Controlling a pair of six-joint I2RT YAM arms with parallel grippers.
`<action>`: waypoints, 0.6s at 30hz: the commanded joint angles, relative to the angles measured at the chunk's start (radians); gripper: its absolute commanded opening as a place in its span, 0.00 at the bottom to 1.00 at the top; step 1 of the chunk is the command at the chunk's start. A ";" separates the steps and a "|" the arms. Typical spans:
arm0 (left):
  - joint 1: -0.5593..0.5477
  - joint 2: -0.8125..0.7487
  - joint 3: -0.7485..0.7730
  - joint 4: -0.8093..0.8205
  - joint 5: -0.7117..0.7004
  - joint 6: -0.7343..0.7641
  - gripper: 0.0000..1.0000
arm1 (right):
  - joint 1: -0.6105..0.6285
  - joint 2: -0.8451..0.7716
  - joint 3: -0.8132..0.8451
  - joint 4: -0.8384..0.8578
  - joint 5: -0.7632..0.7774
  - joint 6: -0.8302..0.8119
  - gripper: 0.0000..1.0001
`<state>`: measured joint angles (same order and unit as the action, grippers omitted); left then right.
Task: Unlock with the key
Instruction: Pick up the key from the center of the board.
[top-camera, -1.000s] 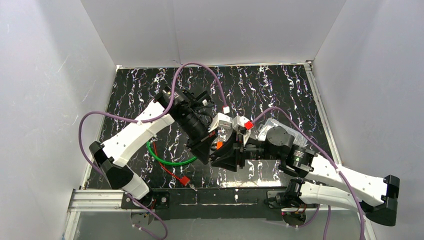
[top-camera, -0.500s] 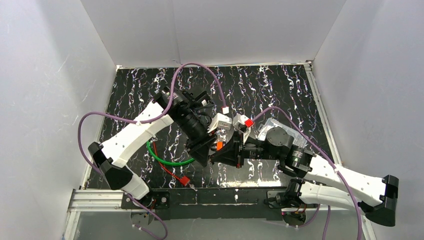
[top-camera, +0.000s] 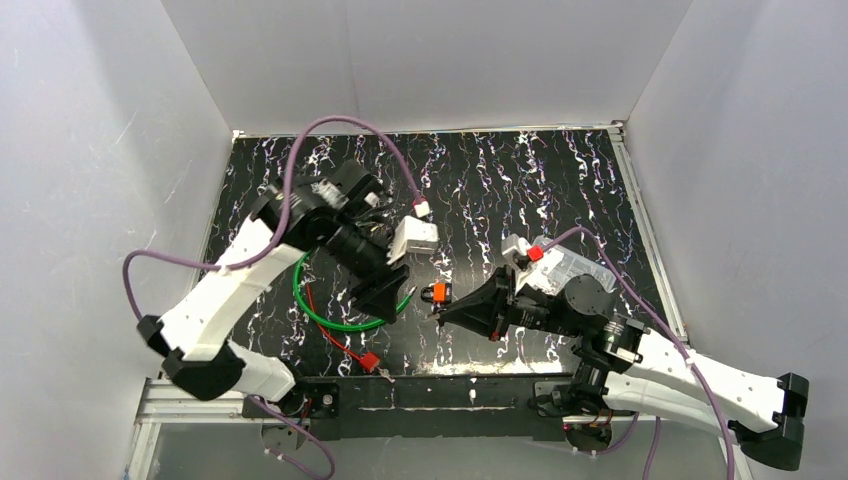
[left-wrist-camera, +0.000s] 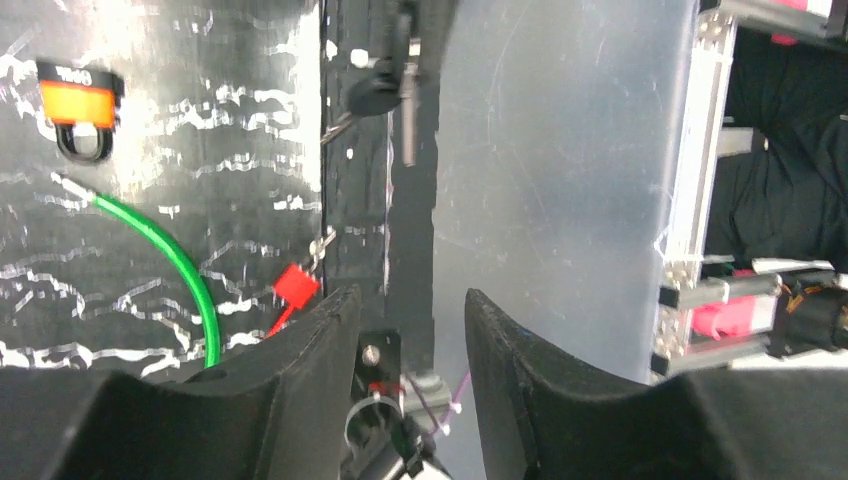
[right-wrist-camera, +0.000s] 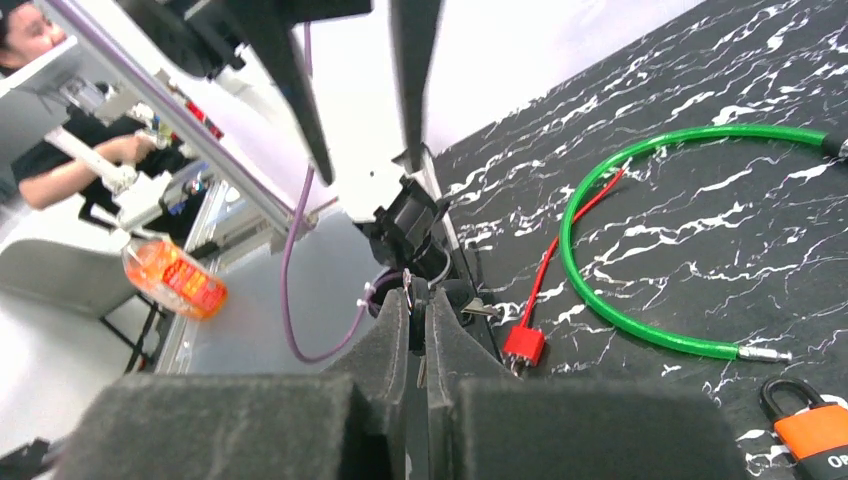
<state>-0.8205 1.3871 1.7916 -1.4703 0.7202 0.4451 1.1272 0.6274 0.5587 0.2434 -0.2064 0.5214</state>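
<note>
An orange padlock (top-camera: 435, 293) with a black shackle lies on the black marbled table (top-camera: 560, 190), also seen in the left wrist view (left-wrist-camera: 80, 100) and the right wrist view (right-wrist-camera: 815, 430). My right gripper (top-camera: 441, 317) hovers just in front of it, shut (right-wrist-camera: 417, 300) on the black head of the key (right-wrist-camera: 416, 320). The left wrist view catches the key (left-wrist-camera: 388, 88) with its silver blade showing. My left gripper (top-camera: 385, 298) sits left of the padlock, open (left-wrist-camera: 410, 300) with nothing between its fingers.
A green cable loop (top-camera: 335, 318) lies left of the padlock, with a red cord and red tag (top-camera: 368, 361) near the table's front edge. A black rail (top-camera: 450, 392) with the arm bases runs along the near edge. White walls enclose the table.
</note>
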 joint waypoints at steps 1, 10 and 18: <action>0.004 -0.141 -0.153 0.142 0.101 -0.034 0.38 | -0.006 -0.010 -0.030 0.193 0.097 0.065 0.01; 0.004 -0.172 -0.262 0.386 0.165 -0.151 0.35 | -0.006 0.003 -0.015 0.269 0.123 0.094 0.01; 0.003 -0.161 -0.271 0.469 0.091 -0.185 0.39 | -0.006 0.030 0.015 0.261 0.094 0.086 0.01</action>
<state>-0.8200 1.2368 1.5173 -1.0537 0.8127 0.2871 1.1229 0.6575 0.5232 0.4419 -0.1082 0.6037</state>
